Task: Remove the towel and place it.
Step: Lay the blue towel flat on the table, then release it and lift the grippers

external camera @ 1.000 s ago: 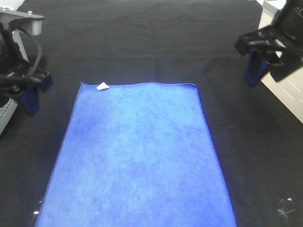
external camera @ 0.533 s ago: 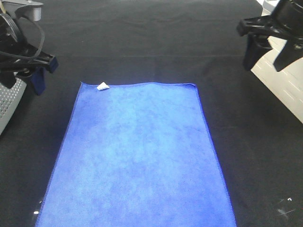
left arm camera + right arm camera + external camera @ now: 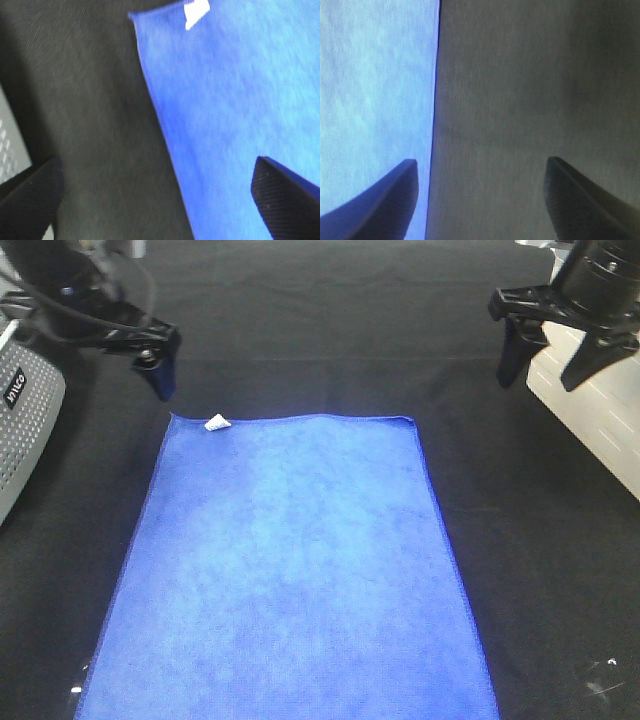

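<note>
The royal-blue towel (image 3: pixel 290 570) lies flat on the black cloth, with its white tag (image 3: pixel 216 422) at the far left corner. My left gripper (image 3: pixel 160 385) hovers just beyond that corner. In the left wrist view its jaws are wide open and empty (image 3: pixel 157 200), straddling the towel's left edge (image 3: pixel 240 100), with the tag (image 3: pixel 196 12) ahead. My right gripper (image 3: pixel 545 375) is open and empty, raised to the right of the towel's far right corner. In the right wrist view (image 3: pixel 485 200) the towel's edge (image 3: pixel 375 90) lies under one finger.
The black table cloth (image 3: pixel 330 330) surrounds the towel. A grey perforated housing (image 3: pixel 25 430) stands at the left edge. A pale board (image 3: pixel 600 420) lies at the right edge, beside the right gripper.
My left gripper has swung right and away from the camera, to just beyond the towel's tagged corner. My right gripper has shifted slightly left and farther back. The towel has not moved.
</note>
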`<state>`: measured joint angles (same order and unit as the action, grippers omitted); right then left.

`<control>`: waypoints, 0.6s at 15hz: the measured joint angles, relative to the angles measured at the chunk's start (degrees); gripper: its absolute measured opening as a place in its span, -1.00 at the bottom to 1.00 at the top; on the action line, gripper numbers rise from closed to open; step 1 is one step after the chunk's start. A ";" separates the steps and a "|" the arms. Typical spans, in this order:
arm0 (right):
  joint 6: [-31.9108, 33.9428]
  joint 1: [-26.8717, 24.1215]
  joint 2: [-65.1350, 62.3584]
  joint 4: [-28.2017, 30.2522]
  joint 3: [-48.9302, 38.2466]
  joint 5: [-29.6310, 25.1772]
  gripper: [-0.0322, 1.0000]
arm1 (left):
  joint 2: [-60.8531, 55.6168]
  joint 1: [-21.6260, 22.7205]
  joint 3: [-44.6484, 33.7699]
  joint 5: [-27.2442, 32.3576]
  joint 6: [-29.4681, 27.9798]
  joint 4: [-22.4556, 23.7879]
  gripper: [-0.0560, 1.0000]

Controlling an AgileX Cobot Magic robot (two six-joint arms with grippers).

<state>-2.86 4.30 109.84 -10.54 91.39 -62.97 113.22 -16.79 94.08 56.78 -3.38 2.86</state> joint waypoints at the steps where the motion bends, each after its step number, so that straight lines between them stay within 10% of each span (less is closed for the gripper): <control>1: -0.97 0.00 2.12 0.00 2.75 -0.74 0.40 | 4.13 0.00 5.27 2.41 0.00 0.00 0.92; 9: -6.19 0.00 21.83 -4.47 26.13 -6.59 0.40 | 29.11 5.56 33.80 12.61 1.38 -9.05 0.92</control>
<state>-9.05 4.30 131.67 -15.01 117.51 -69.56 142.32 -11.23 127.88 69.39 -2.01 -6.19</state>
